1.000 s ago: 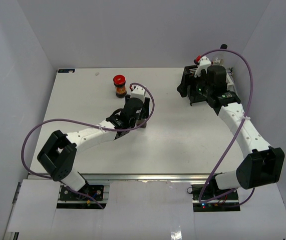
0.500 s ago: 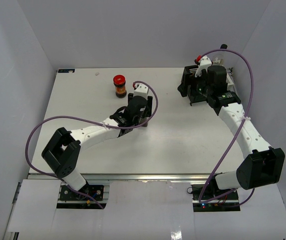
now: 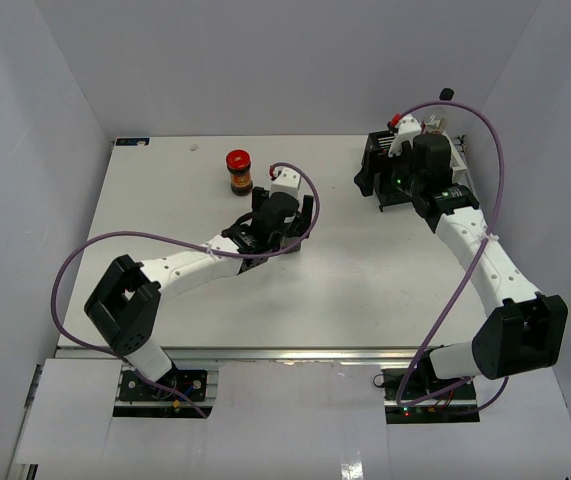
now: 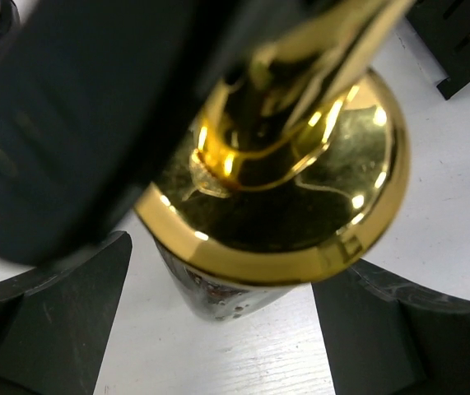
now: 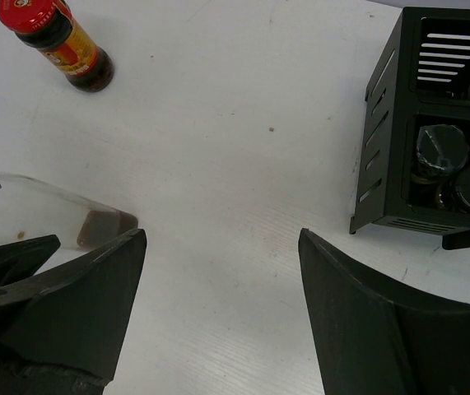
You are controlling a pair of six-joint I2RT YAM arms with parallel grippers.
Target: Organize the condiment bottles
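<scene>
Left claw (image 4: 226, 337) stands released, one finger either side of the clear gold-topped bottle (image 4: 300, 206), touching neither. Bottle sits right between them on the worktop (image 4: 440, 197), apparently upright, long axis toward the wrist; right arm (image 3: 485, 250) is well apart.

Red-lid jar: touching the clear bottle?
Apart. The right wrist view shows a wide strip of bare table between the jar and the clear bottle.
</scene>
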